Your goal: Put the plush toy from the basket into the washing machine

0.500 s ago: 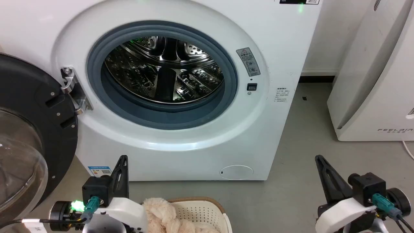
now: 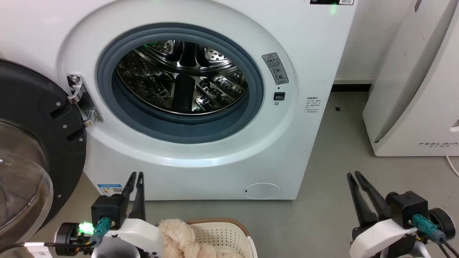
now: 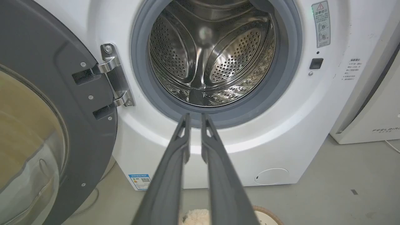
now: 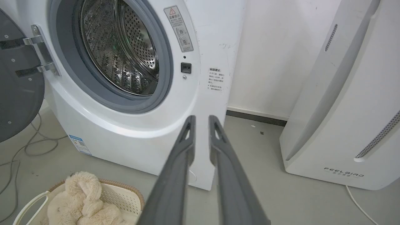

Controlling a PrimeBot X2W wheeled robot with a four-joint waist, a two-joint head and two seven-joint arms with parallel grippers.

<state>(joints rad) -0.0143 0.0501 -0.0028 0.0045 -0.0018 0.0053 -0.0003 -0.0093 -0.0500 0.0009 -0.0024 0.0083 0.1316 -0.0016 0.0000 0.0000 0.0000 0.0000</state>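
Grey floor [image 4: 265, 193], plush toy [image 4: 81, 203] in basket [image 4: 118, 197], well clear of fingers [image 4: 175, 175]

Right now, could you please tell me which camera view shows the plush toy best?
The right wrist view: the plush toy lies mostly uncovered in the basket. The head view shows part of it at its bottom edge; the left wrist view catches a tuft between the fingers.

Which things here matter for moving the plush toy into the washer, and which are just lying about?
For the job: plush toy, basket, washing machine, its open door.
Lying about: FEELAIR appliance, white cable on the floor.
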